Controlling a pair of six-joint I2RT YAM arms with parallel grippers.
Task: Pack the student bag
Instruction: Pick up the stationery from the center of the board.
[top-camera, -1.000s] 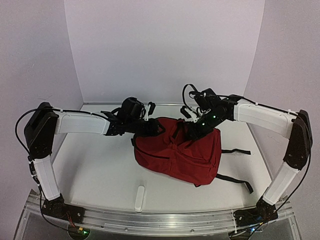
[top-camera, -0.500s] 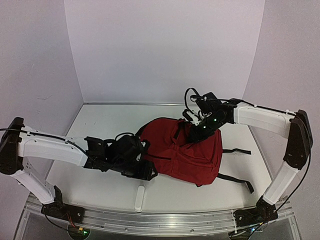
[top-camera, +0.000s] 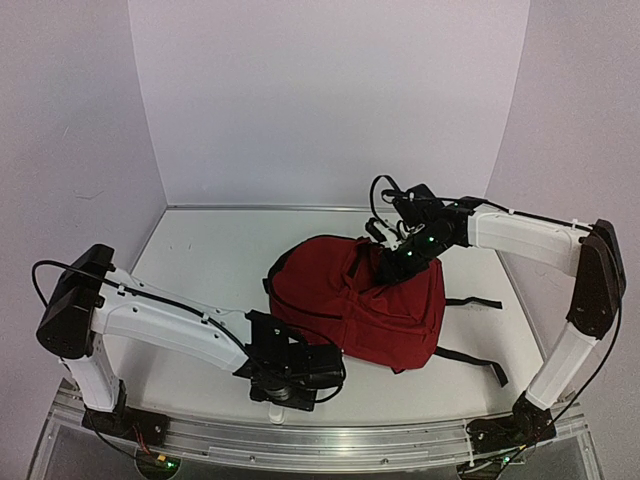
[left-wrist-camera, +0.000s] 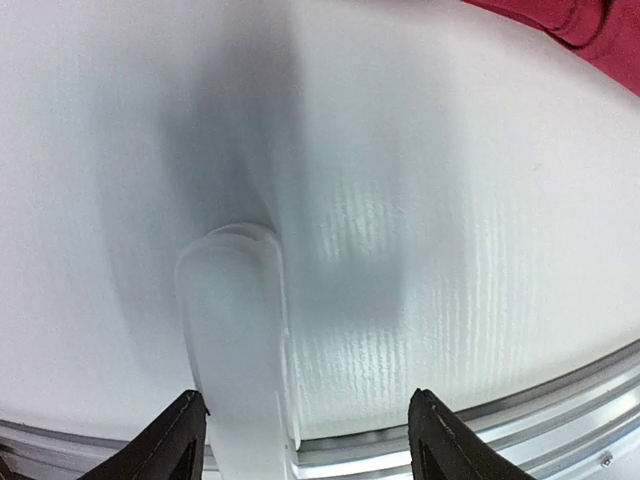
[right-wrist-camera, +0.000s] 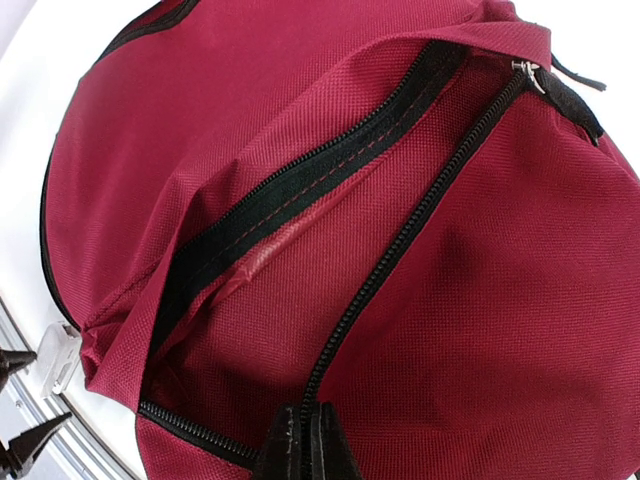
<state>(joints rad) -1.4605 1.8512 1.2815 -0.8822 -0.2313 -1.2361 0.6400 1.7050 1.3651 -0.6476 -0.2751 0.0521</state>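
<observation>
The left gripper (left-wrist-camera: 303, 415) has swung away from the far left side of the bag (top-camera: 360, 300), down to the near edge of the table (top-camera: 200, 270), over a white oblong object (left-wrist-camera: 235, 330), with its jaws spread wider.

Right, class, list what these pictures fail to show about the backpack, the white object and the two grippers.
- Student bag contents: all views, its fabric hides them.
- White object: blurred in the left wrist view, near end cut off by the bottom edge; in the top view the left gripper covers most of it.
- Right gripper: in the right wrist view its shut fingertips hide whether they pinch the zip.
</observation>
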